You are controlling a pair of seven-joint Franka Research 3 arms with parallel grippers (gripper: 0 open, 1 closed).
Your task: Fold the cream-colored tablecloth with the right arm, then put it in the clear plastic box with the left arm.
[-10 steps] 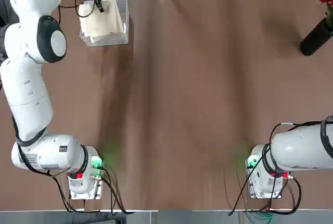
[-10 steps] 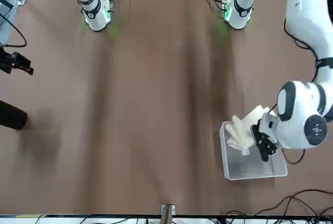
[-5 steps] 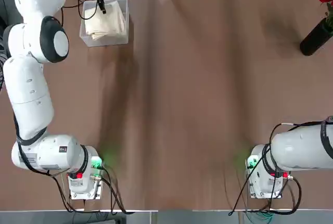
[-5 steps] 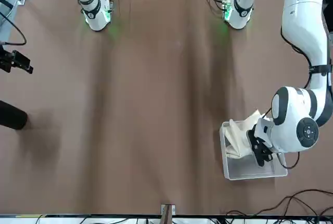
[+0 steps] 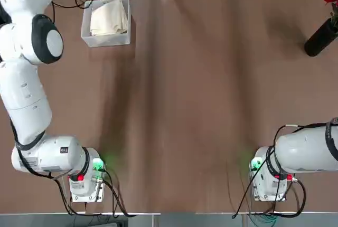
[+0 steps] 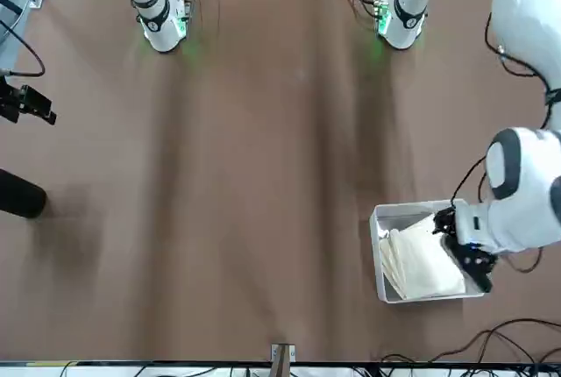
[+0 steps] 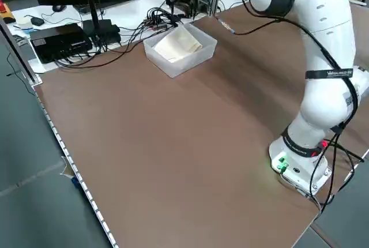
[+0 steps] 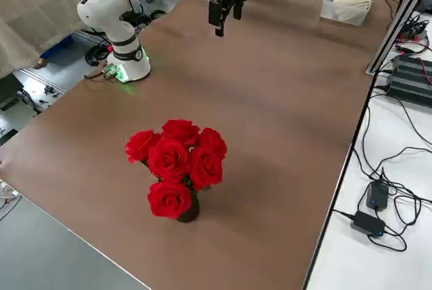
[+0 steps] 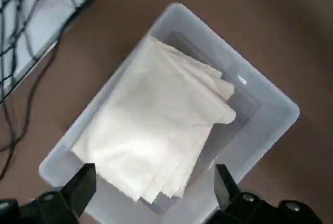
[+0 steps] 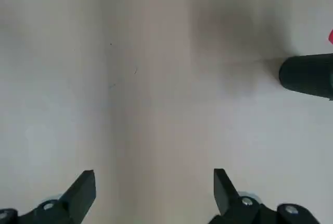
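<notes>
1. Cream-colored tablecloth (image 9: 156,130): folded, lying inside the clear plastic box (image 9: 270,125) at the brown worktop (image 5: 211,105) far left corner.
2. Left gripper (image 9: 153,190): above box, fingers spread, holding nothing.
3. Right gripper (image 10: 153,187): raised over bare worktop, fingers spread, holding nothing.

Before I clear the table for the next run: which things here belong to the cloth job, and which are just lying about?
Part of the job:
cream tablecloth, folded, lying inside the box
clear plastic box
left gripper, open above the box
right gripper, open, parked over bare table

Just lying about:
vase of red roses
cables past the table's far edge
</notes>
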